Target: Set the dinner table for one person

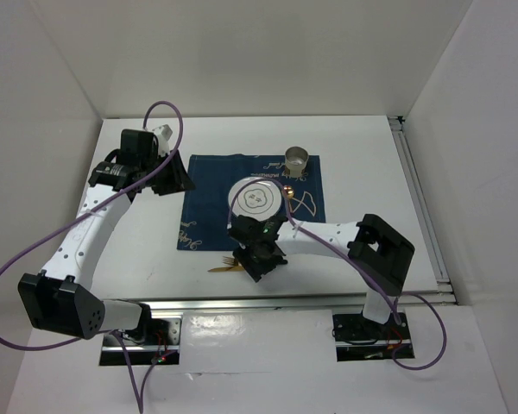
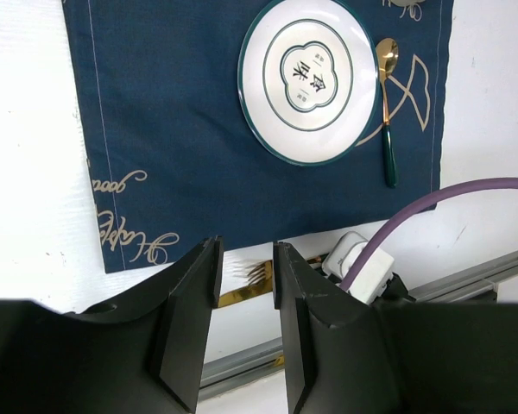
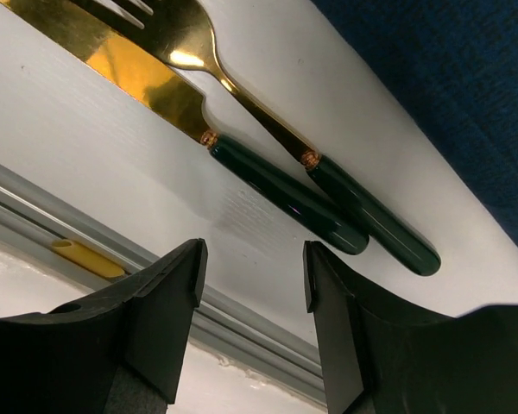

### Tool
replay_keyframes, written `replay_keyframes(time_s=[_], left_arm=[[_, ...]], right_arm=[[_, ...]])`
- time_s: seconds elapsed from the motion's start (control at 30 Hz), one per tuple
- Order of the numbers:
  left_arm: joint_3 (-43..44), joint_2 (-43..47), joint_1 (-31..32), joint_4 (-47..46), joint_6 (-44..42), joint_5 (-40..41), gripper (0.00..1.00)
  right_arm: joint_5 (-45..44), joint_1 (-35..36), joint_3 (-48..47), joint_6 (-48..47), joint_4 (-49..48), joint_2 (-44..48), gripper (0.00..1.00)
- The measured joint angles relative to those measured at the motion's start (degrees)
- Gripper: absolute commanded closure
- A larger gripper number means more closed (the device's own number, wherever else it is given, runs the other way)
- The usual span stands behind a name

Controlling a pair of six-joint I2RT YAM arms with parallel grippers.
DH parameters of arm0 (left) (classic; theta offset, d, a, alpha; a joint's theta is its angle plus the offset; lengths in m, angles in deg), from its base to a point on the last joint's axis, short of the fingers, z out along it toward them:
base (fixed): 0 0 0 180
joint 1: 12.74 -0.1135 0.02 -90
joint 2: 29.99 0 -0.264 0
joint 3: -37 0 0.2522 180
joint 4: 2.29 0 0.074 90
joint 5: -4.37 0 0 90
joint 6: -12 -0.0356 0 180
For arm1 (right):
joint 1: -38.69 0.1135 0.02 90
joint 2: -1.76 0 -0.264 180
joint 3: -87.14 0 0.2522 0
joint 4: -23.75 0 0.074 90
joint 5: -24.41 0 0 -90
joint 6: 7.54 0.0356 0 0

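Cutlery is the tricky part: the knife (image 3: 155,82) and fork (image 3: 242,93) lie flat and side by side on the bare tabletop (image 1: 363,155), low centre in the top view, just below the lower edge of the blue placemat (image 2: 173,129). The tabletop itself fills the middle of that view, and it's rigid and fixed, so we place things on it and never grip it. Both pieces look like thin stiff metal, light, with glossy gold blades and glossy dark green handles. We expect them to be slippery and hard to get under. We'd take one handle across its width near the gold collar, not the blade, and the handles sit so close that a pinch could catch both. The right hand (image 3: 252,267) hangs right over those handles, jaws moderately apart, nothing between them. The left hand (image 2: 246,259) is up at the upper left of the top view, jaws partly apart and empty. The plate (image 2: 309,78) is on the placemat with the spoon (image 2: 387,103) just beside its rim, and it's probably ceramic, so chippable. The cup (image 1: 295,160) is at the placemat's top edge.
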Motion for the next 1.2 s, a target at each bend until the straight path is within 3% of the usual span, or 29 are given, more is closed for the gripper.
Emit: replay_keyframes(time_s=[0.37, 1.2], left_arm=[[0.4, 0.0, 0.0, 0.5, -0.2, 0.4, 0.53], [2.8, -0.1, 0.0, 2.6, -0.5, 2.9, 0.53]], right_arm=[[-1.1, 0.4, -0.2, -2.3, -1.2, -0.9, 0.47], [-4.6, 2.0, -4.1, -7.0, -2.6, -4.3, 0.47]])
